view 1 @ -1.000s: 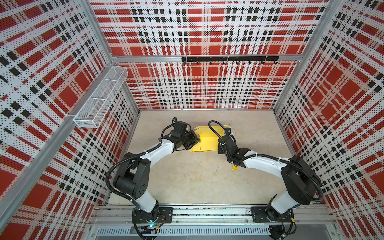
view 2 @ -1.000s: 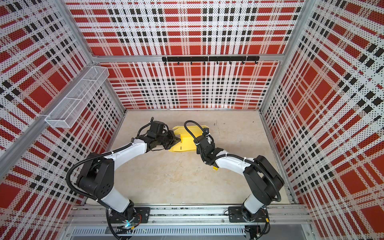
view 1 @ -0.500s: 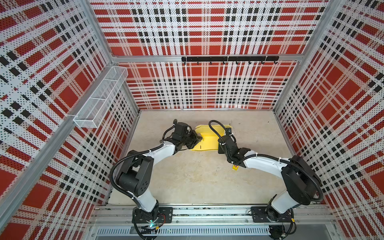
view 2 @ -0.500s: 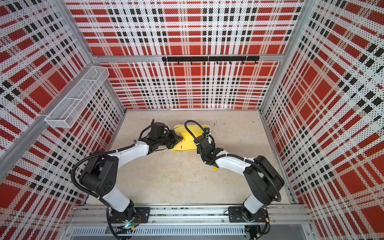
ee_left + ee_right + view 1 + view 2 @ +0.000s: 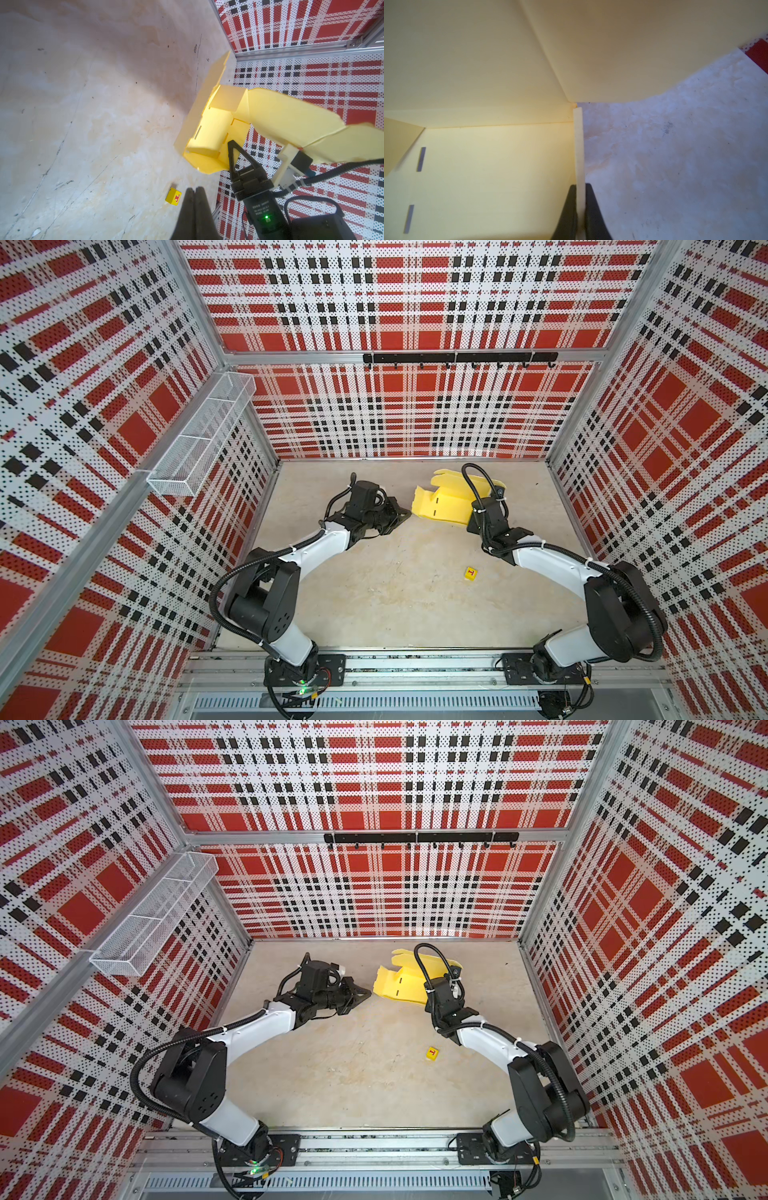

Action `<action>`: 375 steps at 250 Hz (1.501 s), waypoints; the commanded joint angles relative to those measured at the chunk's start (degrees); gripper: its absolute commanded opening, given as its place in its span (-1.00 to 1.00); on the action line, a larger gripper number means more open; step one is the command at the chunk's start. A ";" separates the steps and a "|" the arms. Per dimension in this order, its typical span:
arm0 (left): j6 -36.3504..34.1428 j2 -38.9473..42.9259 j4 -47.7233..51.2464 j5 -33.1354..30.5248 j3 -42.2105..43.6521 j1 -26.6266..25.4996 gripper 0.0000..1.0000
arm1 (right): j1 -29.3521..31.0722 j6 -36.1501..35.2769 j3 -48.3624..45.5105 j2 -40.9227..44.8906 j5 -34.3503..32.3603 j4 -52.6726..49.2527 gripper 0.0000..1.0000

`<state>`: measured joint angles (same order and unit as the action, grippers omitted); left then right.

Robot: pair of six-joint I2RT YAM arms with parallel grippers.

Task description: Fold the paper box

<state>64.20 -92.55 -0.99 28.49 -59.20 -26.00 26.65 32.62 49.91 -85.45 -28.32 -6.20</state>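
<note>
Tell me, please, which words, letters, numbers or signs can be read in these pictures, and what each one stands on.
"T", in red, on one face of the small yellow cube lying on the table.
Pale print on the black wrist housing of the right arm, above a green light: too small to read.
The paper box: no print visible, only slots.
</note>
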 commanded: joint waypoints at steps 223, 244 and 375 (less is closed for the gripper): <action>1.08 -2.72 0.24 -3.06 -2.66 -3.07 -1.00 | 5.78 3.51 4.08 -1.43 1.31 2.33 -1.00; 0.48 -2.72 0.21 -2.93 -3.10 -3.05 -1.00 | 6.68 3.24 4.07 -1.89 1.24 2.80 -1.00; -1.69 -3.24 0.64 -3.33 -3.42 -4.05 -1.00 | 10.32 0.57 4.94 -4.02 1.77 5.98 -1.00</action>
<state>63.72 -95.00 -0.51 25.43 -61.25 -28.86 36.29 33.82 53.28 -88.90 -26.37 -4.38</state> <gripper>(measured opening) 0.044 0.083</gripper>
